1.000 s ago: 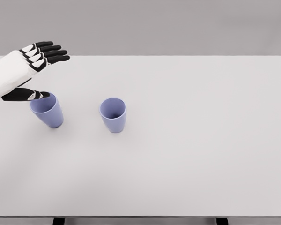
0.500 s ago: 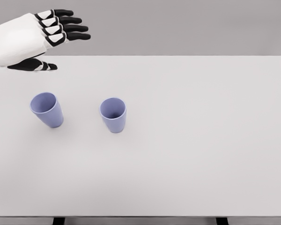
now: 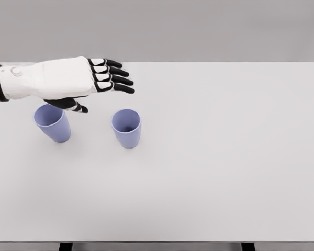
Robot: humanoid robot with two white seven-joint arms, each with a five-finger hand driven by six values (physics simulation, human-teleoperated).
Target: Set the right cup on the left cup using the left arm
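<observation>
Two lavender cups stand upright on the white table (image 3: 225, 157). The left cup (image 3: 53, 123) is near the table's left side, and the right cup (image 3: 126, 128) stands a short way to its right. My left hand (image 3: 102, 90) comes in from the left edge and hovers above and between the two cups, up and to the left of the right cup. Its black fingers (image 3: 115, 77) are stretched out flat toward the right, the thumb hangs below the palm, and it holds nothing. It touches neither cup.
The table's front edge runs along the bottom of the view, with two dark legs (image 3: 66, 246) showing below it. A grey wall (image 3: 199, 26) lies behind the far edge.
My left hand first rose up and away from the left cup, then swung right and down to a spot above the gap between the cups. Neither cup has moved.
</observation>
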